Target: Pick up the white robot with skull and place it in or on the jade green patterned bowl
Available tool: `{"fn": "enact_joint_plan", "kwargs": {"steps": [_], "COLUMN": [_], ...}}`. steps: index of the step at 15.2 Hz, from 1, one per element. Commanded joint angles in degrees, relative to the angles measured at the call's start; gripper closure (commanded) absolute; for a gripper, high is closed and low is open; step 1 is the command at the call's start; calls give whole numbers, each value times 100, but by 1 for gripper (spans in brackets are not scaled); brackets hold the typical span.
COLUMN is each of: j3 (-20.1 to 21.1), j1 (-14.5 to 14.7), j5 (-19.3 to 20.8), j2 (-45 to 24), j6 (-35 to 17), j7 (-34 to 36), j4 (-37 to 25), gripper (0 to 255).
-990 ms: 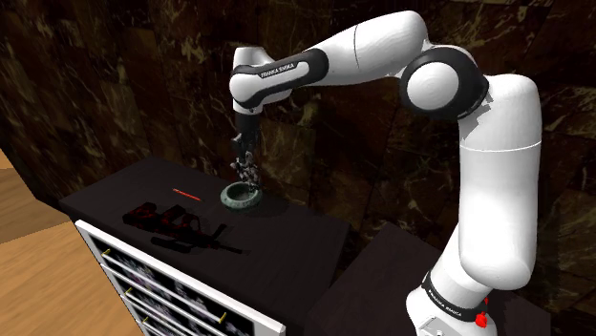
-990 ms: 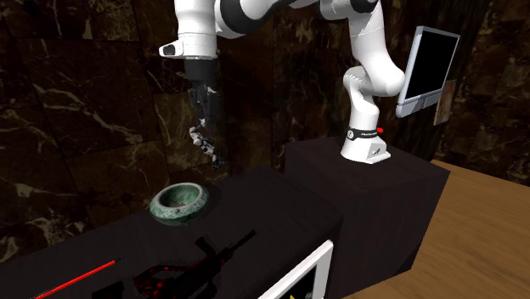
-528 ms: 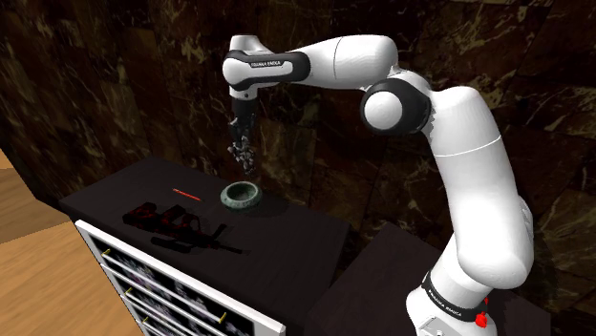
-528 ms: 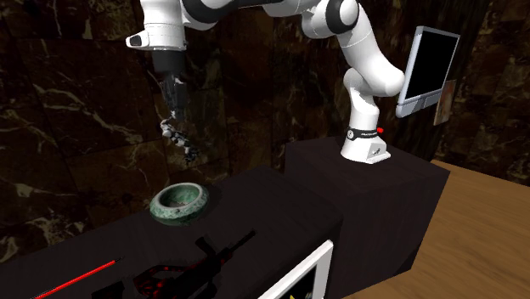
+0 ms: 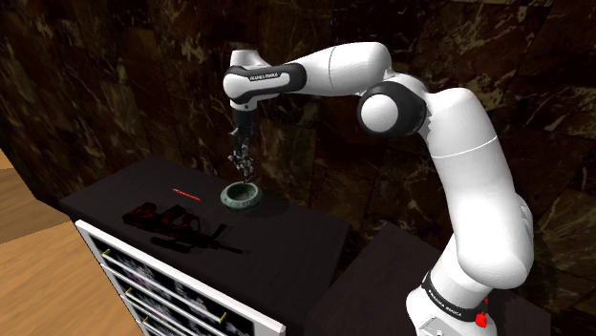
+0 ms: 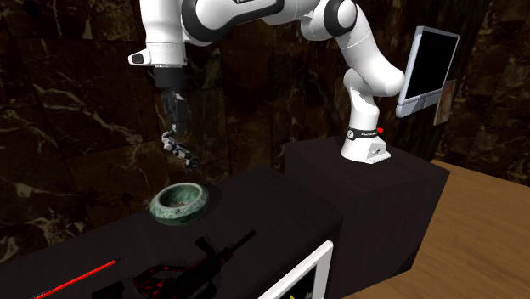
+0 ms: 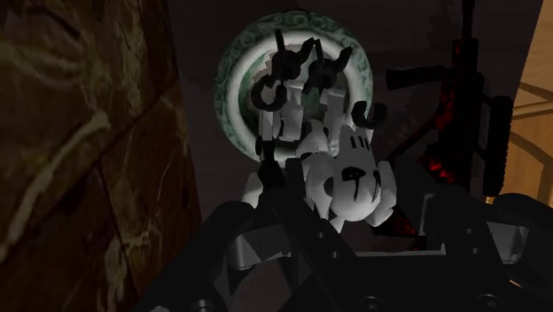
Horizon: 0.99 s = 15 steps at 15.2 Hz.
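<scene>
The white robot toy [image 5: 244, 163] with black limbs and a skull face [image 7: 351, 175] hangs in the air. My gripper [image 5: 239, 143] is shut on its upper part and points down. Below it on the dark cabinet top sits the jade green patterned bowl [image 5: 241, 197]. In the second exterior view the robot toy [image 6: 178, 146] dangles under the gripper [image 6: 175, 121], well above the bowl [image 6: 179, 205] and toward its far rim. The wrist view has the toy's legs lying over the bowl's ring [image 7: 232, 89], and the gripper's black fingers show at the bottom.
A black toy rifle [image 5: 186, 229] and a thin red stick [image 5: 186, 194] lie on the dark cabinet top [image 5: 296, 239], on the shoulder view's left of the bowl. Dark marbled wall stands close behind. A monitor [image 6: 425, 68] hangs near the stand [image 6: 374, 170].
The arm swung the toy to the second exterior view's left, over the bowl, then lowered it a little. The grip on the toy has held.
</scene>
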<state>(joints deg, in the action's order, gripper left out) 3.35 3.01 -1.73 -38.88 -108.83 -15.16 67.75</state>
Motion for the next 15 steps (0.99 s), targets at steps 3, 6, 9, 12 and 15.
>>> {"fn": "enact_joint_plan", "kwargs": {"steps": [3, 6, 9, 12, 15], "j3": [-1, -2, -3, -4, -6], "j1": [-4, -5, -5, -4, -4], "j5": [-3, -4, -4, -4, -4], "j2": [-33, -91, -158, -238, -310], "j6": [-291, -485, -673, -853, -991], "j7": [-15, -24, -34, -42, -49], "j4": [253, 390, 512, 612, 678], "gripper": [255, 255, 255, 255, 255]}}
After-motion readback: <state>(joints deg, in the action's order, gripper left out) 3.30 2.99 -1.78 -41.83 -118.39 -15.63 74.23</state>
